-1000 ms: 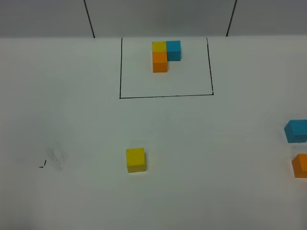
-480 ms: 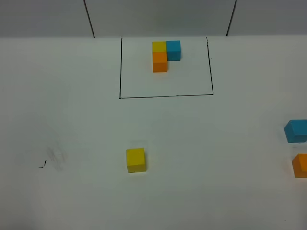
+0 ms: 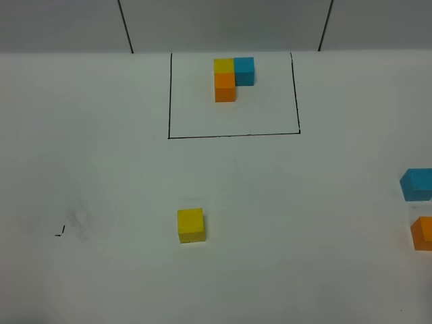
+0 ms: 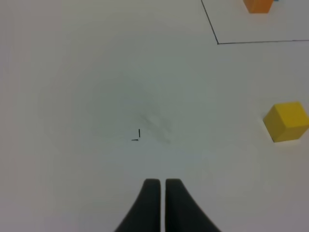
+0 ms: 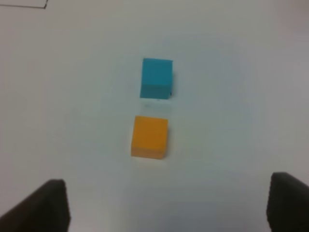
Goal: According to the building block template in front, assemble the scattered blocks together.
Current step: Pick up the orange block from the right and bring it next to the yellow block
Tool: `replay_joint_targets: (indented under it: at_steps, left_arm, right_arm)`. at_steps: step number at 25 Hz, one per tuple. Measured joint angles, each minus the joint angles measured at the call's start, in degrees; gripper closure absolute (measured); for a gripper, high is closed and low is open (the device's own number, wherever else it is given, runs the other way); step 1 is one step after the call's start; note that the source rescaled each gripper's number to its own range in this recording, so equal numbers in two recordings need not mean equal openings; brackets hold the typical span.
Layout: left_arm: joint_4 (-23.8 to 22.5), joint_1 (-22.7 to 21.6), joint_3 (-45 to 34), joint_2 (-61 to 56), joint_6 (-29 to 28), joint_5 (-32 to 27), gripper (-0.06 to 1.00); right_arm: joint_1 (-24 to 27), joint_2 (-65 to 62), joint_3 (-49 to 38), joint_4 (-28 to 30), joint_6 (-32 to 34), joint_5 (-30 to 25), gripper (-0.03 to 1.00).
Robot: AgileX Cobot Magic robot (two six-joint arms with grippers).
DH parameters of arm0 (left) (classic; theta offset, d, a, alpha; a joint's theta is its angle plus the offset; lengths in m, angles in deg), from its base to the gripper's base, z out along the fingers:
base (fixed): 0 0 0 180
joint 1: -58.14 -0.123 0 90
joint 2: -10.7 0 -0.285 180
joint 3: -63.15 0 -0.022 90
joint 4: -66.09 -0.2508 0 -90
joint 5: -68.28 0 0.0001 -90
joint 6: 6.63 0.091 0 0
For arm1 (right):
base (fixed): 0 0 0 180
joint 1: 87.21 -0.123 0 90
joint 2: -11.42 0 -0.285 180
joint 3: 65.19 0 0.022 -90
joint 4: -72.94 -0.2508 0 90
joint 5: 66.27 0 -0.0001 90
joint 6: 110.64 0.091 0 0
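Observation:
The template [image 3: 231, 75] is an L of yellow, blue and orange cubes inside a black rectangle outline [image 3: 233, 136] at the far middle of the table. The loose yellow cube [image 3: 191, 225] lies near the middle; it also shows in the left wrist view [image 4: 287, 121]. The loose blue cube [image 3: 416, 184] and orange cube [image 3: 423, 233] lie at the right edge, cut off by the frame. The right wrist view shows both whole, blue [image 5: 156, 78] and orange [image 5: 150, 136]. My left gripper [image 4: 161, 183] is shut and empty. My right gripper [image 5: 168, 193] is open wide, short of the orange cube.
A small black mark [image 3: 61, 232] is drawn on the white table at the left; it also shows in the left wrist view [image 4: 137, 136]. A grey wall with two dark vertical lines [image 3: 125, 25] stands behind the table.

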Motion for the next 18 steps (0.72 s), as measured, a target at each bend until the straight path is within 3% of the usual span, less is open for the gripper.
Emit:
replay_joint_targets:
  at_steps: [18]
  left_arm:
    - [0.00,0.00,0.00,0.00,0.00,0.00,0.94]
  right_arm:
    - [0.00,9.92,1.03,0.50,1.62,2.37,0.03]
